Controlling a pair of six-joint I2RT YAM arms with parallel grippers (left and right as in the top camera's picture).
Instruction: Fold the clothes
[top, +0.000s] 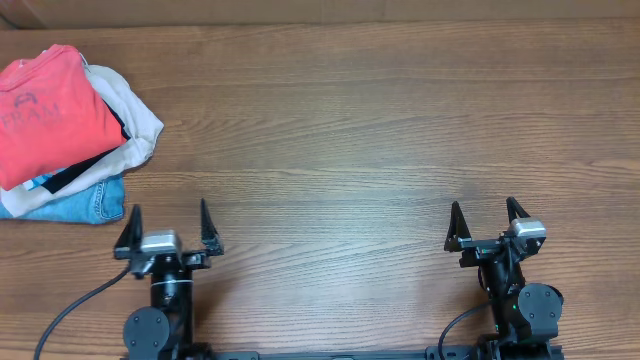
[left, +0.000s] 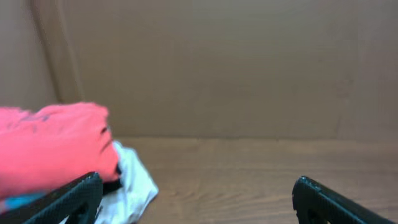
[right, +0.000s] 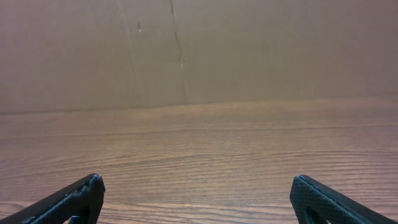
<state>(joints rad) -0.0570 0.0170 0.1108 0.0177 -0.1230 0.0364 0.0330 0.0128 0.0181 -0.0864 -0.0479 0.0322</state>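
The only writing stood on the coral-red T-shirt (top: 55, 110) atop the pile. Faint block lettering (top: 28, 118) across its chest read roughly "FRAM", its start lost at the edge, with a single arch-shaped letter like an "A" above it. In the left wrist view the print was too blurred to read.

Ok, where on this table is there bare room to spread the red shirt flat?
The table is bare from the clothes stack to its right edge, between the back wall and the open left gripper and right gripper. Crowded only far left, where the coral-red T-shirt tops the stack.
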